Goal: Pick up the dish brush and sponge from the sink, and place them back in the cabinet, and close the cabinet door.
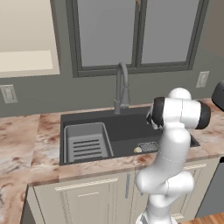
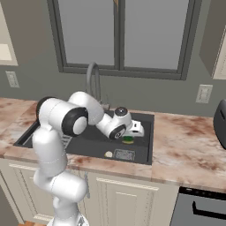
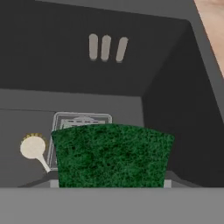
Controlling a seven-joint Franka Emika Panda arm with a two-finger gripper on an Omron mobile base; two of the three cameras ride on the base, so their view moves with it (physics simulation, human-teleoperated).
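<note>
While I watch from behind the arm, the charcoal sink [image 1: 127, 127] sits sunk in a pink marbled counter [image 1: 26, 140] below a grey window [image 1: 135, 35], its faucet [image 1: 121, 87] at the back rim. Over the sink's right end, my gripper [image 3: 109, 183] grasps the green sponge [image 3: 112, 155] between its fingers, lifted off the floor. The dish brush [image 3: 34, 148] lies on the sink floor beside the drain.

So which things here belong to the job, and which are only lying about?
Job:
- sponge, between the fingers of the hand
- dish brush, on the sink floor
- sink
- cabinet, shut

Lying about:
- faucet
- drainer tray
- wall outlet
</note>
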